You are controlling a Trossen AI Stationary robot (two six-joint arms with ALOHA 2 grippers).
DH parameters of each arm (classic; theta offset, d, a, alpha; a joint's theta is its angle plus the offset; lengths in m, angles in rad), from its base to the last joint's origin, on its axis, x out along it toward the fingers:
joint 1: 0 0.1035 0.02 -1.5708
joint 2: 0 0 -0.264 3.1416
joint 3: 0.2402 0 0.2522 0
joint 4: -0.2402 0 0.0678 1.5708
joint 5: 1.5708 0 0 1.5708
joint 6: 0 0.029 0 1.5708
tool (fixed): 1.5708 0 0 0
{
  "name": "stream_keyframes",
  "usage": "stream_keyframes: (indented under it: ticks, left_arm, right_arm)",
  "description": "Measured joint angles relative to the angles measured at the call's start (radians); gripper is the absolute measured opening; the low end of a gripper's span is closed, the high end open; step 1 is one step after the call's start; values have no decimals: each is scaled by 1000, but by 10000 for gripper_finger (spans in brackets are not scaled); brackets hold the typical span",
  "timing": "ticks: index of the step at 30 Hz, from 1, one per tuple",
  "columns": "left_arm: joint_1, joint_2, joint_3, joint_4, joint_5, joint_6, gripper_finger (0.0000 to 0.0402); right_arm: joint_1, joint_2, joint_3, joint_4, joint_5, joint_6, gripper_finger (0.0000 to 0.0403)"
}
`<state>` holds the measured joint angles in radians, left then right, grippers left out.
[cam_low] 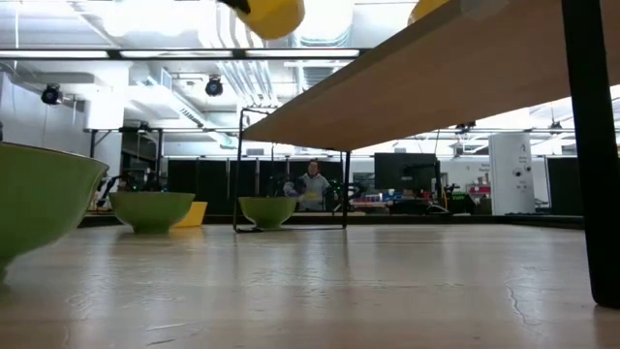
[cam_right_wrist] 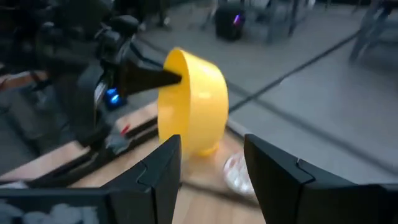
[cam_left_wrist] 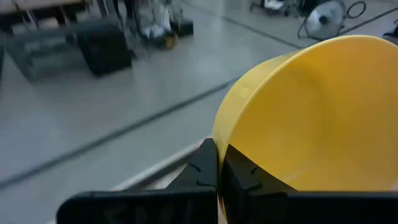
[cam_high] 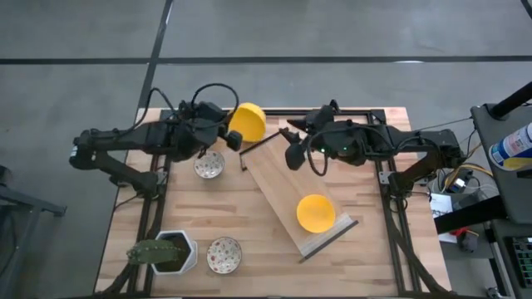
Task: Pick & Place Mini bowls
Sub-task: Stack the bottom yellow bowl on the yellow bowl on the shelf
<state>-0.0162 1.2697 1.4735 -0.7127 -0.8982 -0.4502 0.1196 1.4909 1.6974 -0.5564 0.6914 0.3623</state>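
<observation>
My left gripper (cam_high: pixel 234 138) is shut on a plain yellow mini bowl (cam_high: pixel 248 122), held in the air over the table's far edge; it also shows in the right wrist view (cam_right_wrist: pixel 194 102). My right gripper (cam_high: pixel 291 143) is open and empty (cam_right_wrist: pixel 211 180), just right of that bowl, above the far end of a slanted wooden board (cam_high: pixel 283 178). A second yellow bowl (cam_high: pixel 316 213) rests on the board near its near end. Three white patterned bowls stand on the table: one (cam_high: pixel 209 164) under my left gripper, one (cam_high: pixel 224 254) near the front edge, one near the far edge. My left gripper pinches the yellow bowl's rim (cam_left_wrist: pixel 231 155), one finger (cam_left_wrist: pixel 245 174) inside the bowl and one (cam_left_wrist: pixel 205 165) outside. The fingers come about level from the table's left. The bowl is lifted clear and tipped on its edge.
A white hexagonal pot with a green plant (cam_high: pixel 170 252) stands at the front left corner. The board is raised off the table on black supports (cam_low: pixel 593 145) and runs diagonally from centre back to front right. Black arm frames run along both table sides.
</observation>
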Motion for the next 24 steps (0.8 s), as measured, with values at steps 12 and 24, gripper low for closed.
stream_keyframes:
  ticks: [12,24]
  left_arm:
    - [6,91,149,118,-72,264,0]
    - [-11,112,188,112,-59,283,0]
  right_arm:
    - [-13,48,0,182,52,-239,171]
    - [-33,68,2,170,131,-205,169]
